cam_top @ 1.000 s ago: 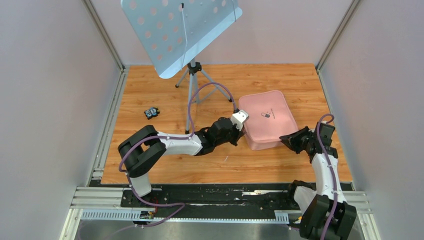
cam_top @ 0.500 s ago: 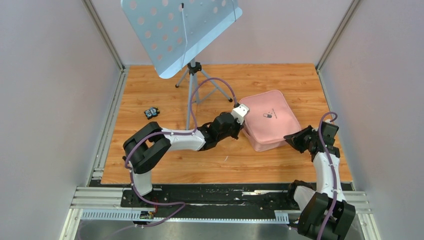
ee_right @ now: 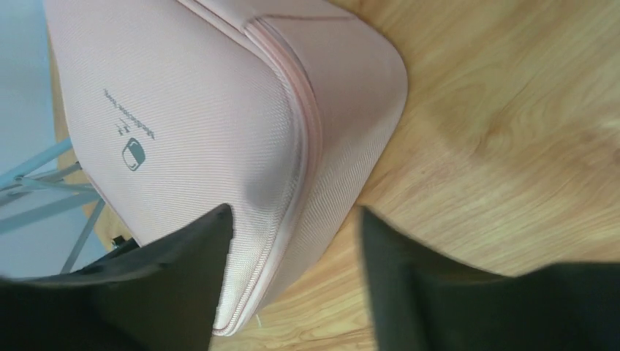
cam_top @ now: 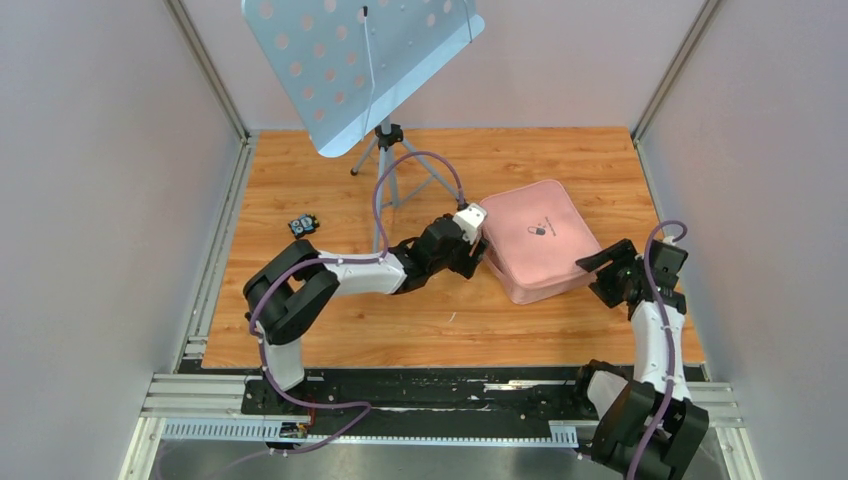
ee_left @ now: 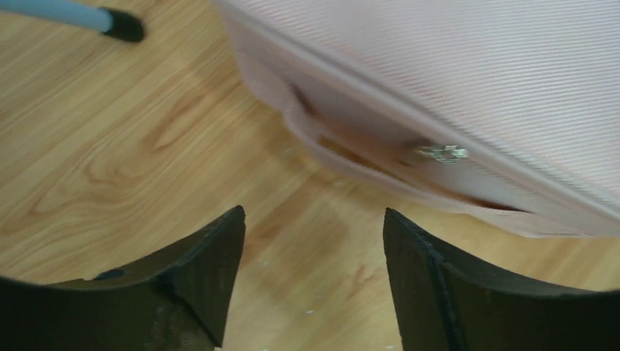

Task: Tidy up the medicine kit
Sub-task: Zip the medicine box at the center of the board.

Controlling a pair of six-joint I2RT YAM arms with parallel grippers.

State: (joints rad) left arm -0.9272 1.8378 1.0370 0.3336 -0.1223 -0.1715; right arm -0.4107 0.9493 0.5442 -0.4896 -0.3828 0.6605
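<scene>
Wooden table (cam_top: 300, 170) under both arms, pale walls all round. My left gripper (ee_left: 313, 219) hangs unclenched with nothing between its jaws, low over the wood just beside the kit (cam_top: 538, 240); the zip pull (ee_left: 442, 152) sits right of centre in its wrist view. My right gripper (ee_right: 294, 213) is likewise spread and empty at the kit's lower right corner in the top view. The kit lies lid up, centre-right of that view. I judge the zip is the job: I'd ease left forward, pinch only the metal pull, brace that corner with right, and draw along the seam slowly so the soft case doesn't skid.
</scene>
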